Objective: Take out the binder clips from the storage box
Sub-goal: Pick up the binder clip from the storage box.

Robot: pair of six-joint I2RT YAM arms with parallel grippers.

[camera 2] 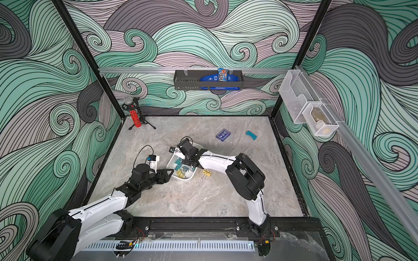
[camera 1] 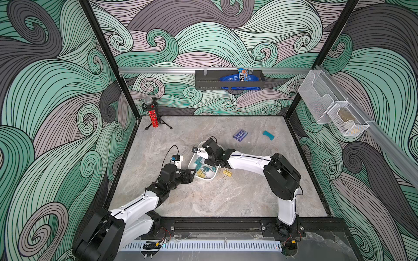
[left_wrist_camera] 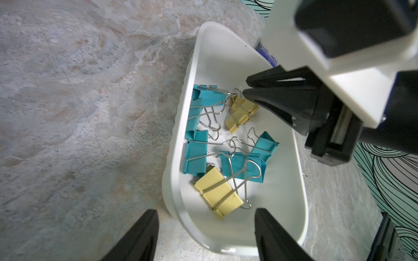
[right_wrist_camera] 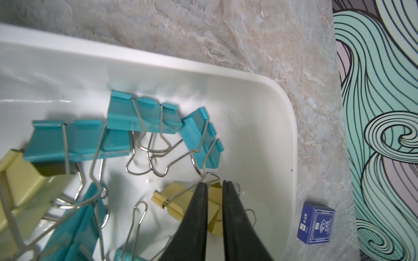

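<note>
Wave-patterned walls (camera 1: 226,34) ringed the marbled table (camera 1: 226,198), where the left tool (left_wrist_camera: 205,212) straddled the storage box (left_wrist_camera: 226,58), spread. Whether the right tool (right_wrist_camera: 214,184) pinched binder clips (left_wrist_camera: 196,156) inside was unclear.

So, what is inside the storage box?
Teal and yellow binder clips, handles tangled, and the right gripper at a small yellow clip. The storage box floor under them is only partly covered.

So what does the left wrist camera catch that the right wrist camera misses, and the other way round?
Only the left wrist view: the left claw, open astride the storage box's end wall. Only the right wrist view: the dark-blue card box in full; the left one catches just a corner. Both: the white box, teal binder clips, and the right claw nearly closed at the small yellow clip.
</note>
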